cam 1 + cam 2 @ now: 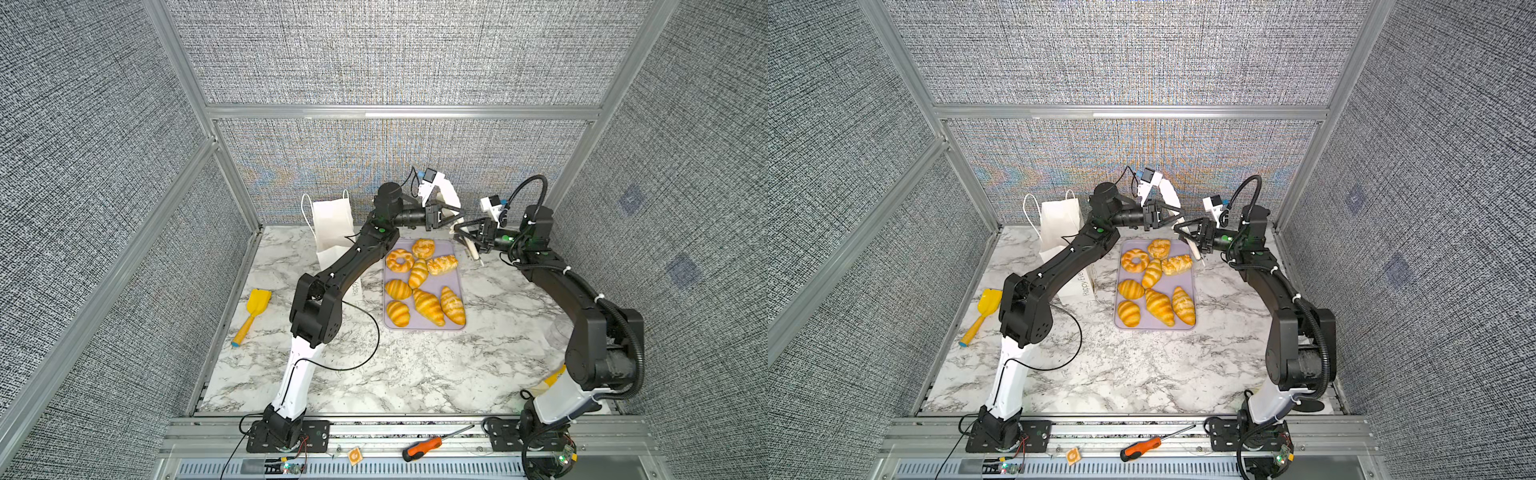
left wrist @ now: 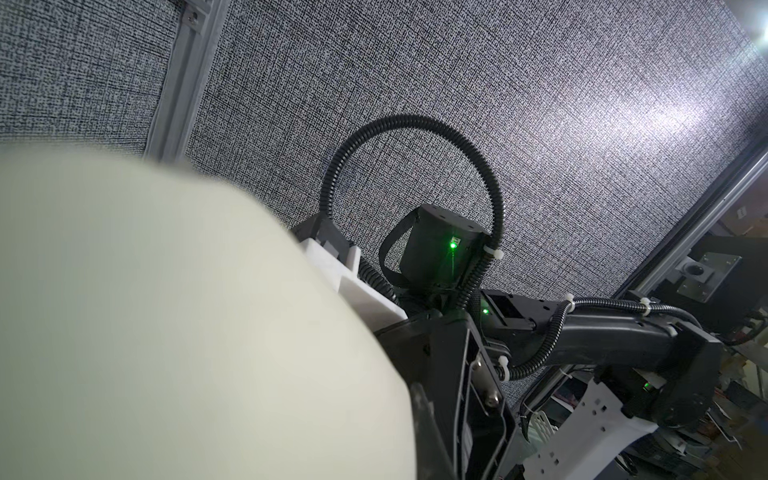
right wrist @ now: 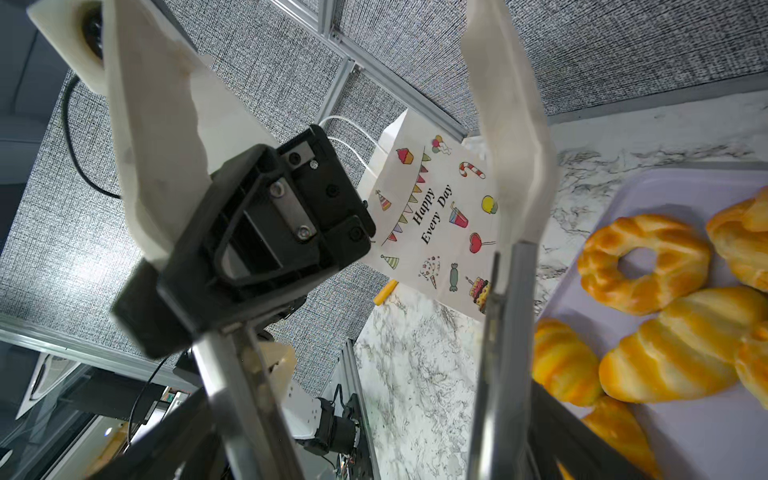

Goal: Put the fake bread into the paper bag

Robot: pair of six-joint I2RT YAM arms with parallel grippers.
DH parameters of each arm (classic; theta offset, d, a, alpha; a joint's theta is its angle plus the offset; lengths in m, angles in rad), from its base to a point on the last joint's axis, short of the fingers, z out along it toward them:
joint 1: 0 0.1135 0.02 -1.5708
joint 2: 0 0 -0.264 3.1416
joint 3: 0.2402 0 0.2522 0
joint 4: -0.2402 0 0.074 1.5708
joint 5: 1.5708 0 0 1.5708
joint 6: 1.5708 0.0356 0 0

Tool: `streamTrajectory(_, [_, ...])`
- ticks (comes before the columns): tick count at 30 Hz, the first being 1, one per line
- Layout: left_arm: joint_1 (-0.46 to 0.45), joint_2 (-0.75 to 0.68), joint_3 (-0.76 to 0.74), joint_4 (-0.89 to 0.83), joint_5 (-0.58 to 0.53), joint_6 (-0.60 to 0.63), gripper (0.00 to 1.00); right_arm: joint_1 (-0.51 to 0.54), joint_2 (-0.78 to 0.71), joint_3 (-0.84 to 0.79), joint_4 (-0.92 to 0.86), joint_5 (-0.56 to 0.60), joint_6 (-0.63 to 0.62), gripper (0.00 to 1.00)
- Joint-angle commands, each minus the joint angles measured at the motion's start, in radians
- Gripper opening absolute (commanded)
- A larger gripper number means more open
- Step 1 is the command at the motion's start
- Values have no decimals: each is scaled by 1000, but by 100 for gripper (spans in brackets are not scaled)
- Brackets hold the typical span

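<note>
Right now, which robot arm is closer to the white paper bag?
Left. The left arm stretches past the paper bag, covering part of it in both top views. The right arm is across the lavender tray from it.

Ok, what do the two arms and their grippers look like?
Both arms are black with a white lower link and green joint lights. The left arm trails a thin black cable; the right arm carries black corrugated conduit fixed with white zip ties. The left gripper and right gripper have black triangular frames and cream-white fingers.
</note>
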Motion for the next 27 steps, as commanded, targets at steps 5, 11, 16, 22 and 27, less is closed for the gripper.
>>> streamTrajectory(5, [-8,-17,0,12,1,23,0,23,22,41,-14,-6,-11,96])
streamTrajectory(11, [-17,-26,-26,35,-8,18,0,30,36,64,-31,-5,-19,88])
streamTrajectory(16, [-17,-25,-44,95,-8,-23,0,31,39,66,-40,-4,-29,81])
streamTrajectory(22, [-17,-30,-63,116,-10,-37,0,26,35,76,-76,3,-59,72])
streamTrajectory(27, [-9,-35,-98,234,-17,-123,0,20,35,103,-181,13,-130,65])
